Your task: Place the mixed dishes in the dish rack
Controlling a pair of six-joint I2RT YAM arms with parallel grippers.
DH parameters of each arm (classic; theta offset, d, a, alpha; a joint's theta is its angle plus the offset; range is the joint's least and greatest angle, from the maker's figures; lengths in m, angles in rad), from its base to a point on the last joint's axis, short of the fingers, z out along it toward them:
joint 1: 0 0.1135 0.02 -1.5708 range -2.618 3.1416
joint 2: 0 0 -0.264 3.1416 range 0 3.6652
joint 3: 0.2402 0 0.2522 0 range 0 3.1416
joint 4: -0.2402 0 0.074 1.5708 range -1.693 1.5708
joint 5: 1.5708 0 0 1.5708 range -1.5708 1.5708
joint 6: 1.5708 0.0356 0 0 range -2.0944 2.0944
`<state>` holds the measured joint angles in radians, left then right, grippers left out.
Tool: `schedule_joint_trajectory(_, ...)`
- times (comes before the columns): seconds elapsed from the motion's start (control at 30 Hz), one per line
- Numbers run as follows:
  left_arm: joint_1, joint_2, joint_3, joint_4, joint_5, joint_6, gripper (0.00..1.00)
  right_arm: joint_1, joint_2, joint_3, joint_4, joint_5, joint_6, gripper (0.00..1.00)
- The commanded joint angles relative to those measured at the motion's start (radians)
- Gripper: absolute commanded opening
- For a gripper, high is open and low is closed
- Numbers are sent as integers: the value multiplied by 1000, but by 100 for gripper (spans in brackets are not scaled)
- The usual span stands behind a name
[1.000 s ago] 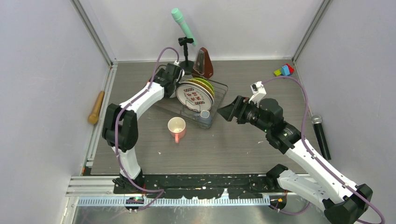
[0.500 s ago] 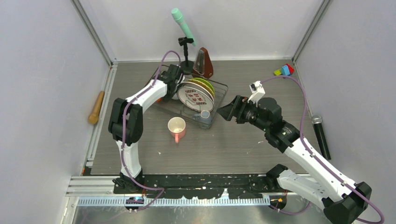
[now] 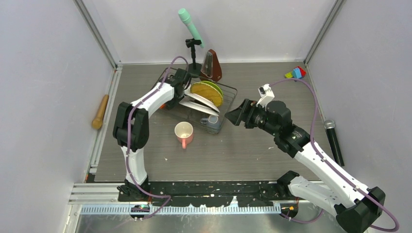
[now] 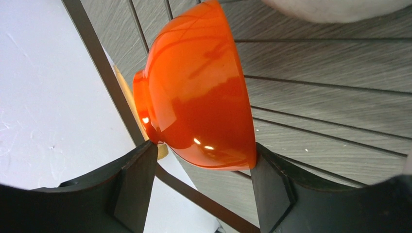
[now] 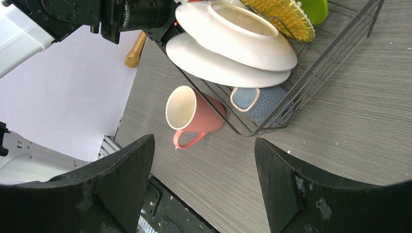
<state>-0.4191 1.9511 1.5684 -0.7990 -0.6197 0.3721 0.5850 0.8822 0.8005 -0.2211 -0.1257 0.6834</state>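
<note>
Rack (image 3: pixel 229 109), near-left corner: left gripper (image 4: pixel 203 150) clamps orange bowl (image 4: pixel 199 92); right gripper (image 5: pixel 204 141) gapes empty. Pushing in could flatten the leaning plate (image 5: pixel 209 65).

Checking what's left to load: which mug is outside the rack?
The pink mug, on the table beside the dish rack; the small grey-blue mug sits inside the rack.

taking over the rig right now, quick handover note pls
Left gripper: shut on the orange-red bowl at the dish rack's left end.
Right gripper: open, empty, right of the rack.
In rack: tan plate, lime-green plate upright; white plate, white bowl leaning over; grey-blue mug near corner.
To do: seat the bowl, load the pink mug from the table.
</note>
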Motion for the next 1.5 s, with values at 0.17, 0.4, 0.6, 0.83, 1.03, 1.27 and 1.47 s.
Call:
schedule_joint_trajectory(0.17,-29,-31,18,-64,18,-14,92,-5,40,69,16,-11,2,82)
schedule_joint_trajectory(0.4,-30,-60,48,-98,6,-21,96,-4,137,132,-43,-74,-16,85)
schedule_joint_trajectory(0.6,-32,-100,72,-127,81,-60,99,39,268,194,-43,-126,-42,81)
schedule_joint_trajectory(0.83,-32,-150,88,-157,114,-80,99,148,430,341,-114,-93,-141,72)
schedule_joint_trajectory(1.03,-32,-118,110,-152,120,-88,99,215,533,399,-78,-87,-133,70)
schedule_joint_trajectory(1.27,-32,-41,200,-129,131,-110,98,222,627,466,-85,-16,-175,70)
schedule_joint_trajectory(1.47,-32,1,278,-122,148,-142,97,221,710,518,-39,207,-151,73)
